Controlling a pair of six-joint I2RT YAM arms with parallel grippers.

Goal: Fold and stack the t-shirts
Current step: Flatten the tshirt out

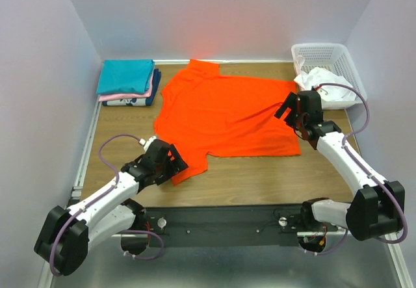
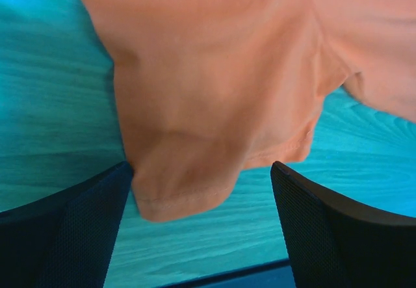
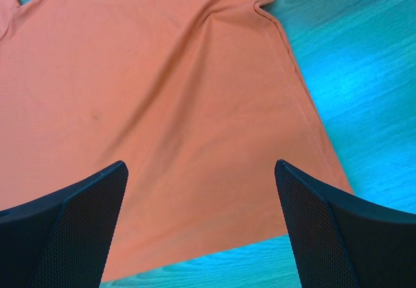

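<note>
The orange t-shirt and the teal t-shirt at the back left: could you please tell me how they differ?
The orange t-shirt lies spread open, unfolded; the teal t-shirt is folded into a rectangle. The orange t-shirt rests directly on the table; the teal t-shirt tops a stack of folded shirts. The orange one covers far more area than the teal one. Both are plain-coloured.

Pale lilac walls (image 1: 221,15), wooden tabletop (image 1: 260,177)

White plastic lattice basket (image 1: 323,57) — far right corner of the wooden table (image 1: 260,177)
</note>
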